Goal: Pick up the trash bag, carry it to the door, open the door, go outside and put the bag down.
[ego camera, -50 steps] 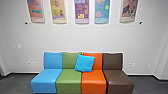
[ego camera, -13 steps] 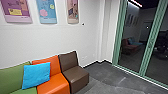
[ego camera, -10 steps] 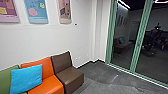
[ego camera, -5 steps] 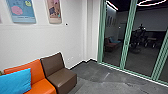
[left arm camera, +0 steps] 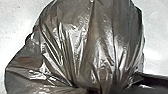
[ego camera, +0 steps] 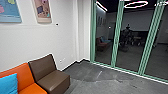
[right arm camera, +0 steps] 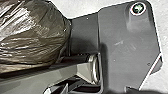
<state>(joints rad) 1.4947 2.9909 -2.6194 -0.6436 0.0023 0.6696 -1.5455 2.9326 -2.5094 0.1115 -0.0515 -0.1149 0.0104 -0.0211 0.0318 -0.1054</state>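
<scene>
The dark, shiny trash bag [left arm camera: 92, 45] shows large in the left wrist view, its folds drawn together where my left gripper [left arm camera: 93, 90] is shut on it. In the right wrist view the bag's rounded, creased side [right arm camera: 32, 37] bulges beside the robot's own dark plate and jointed bar. Whether my right gripper is open or shut I cannot tell. Green-framed glass panels [ego camera: 115, 37] stand at the right in the head view, with a dark space and reflections in the glass; which panel is a door is unclear.
An orange seat [ego camera: 18, 72] with a blue cushion [ego camera: 8, 84] and a brown seat [ego camera: 51, 80] stand at the lower left against the white wall [ego camera: 45, 42]. Posters hang above. Grey floor [ego camera: 100, 83] stretches between the seats and the glass.
The camera has turned right: the row of seats and posters has slid left, and the green-framed glass has come into the head view.
</scene>
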